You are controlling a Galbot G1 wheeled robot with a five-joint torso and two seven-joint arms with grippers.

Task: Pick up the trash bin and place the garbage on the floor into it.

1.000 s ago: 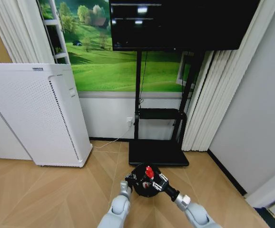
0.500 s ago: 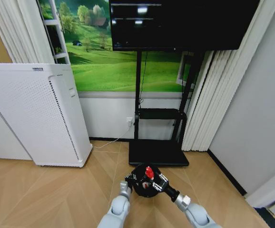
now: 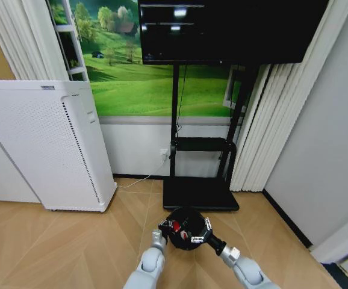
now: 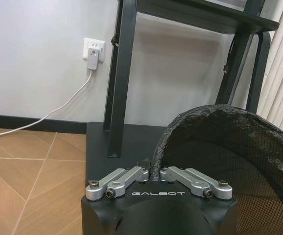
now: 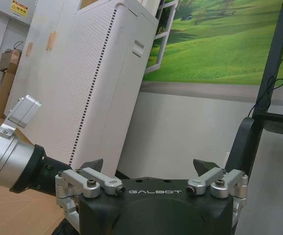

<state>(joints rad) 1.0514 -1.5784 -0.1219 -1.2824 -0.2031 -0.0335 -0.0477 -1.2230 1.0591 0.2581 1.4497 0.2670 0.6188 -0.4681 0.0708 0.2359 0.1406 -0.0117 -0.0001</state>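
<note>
Below you in the head view, the trash bin hangs low between both arms over the wooden floor, a red piece of garbage inside it. Your left wrist view shows the left end effector pinched shut on the bin's mesh rim. Your right wrist view shows the right end effector spread open, holding nothing, near the trash bin.

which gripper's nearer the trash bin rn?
Left. The left gripper is shut on the rim of the trash bin, holding it. The right gripper hovers open over the bin's right edge.
</note>
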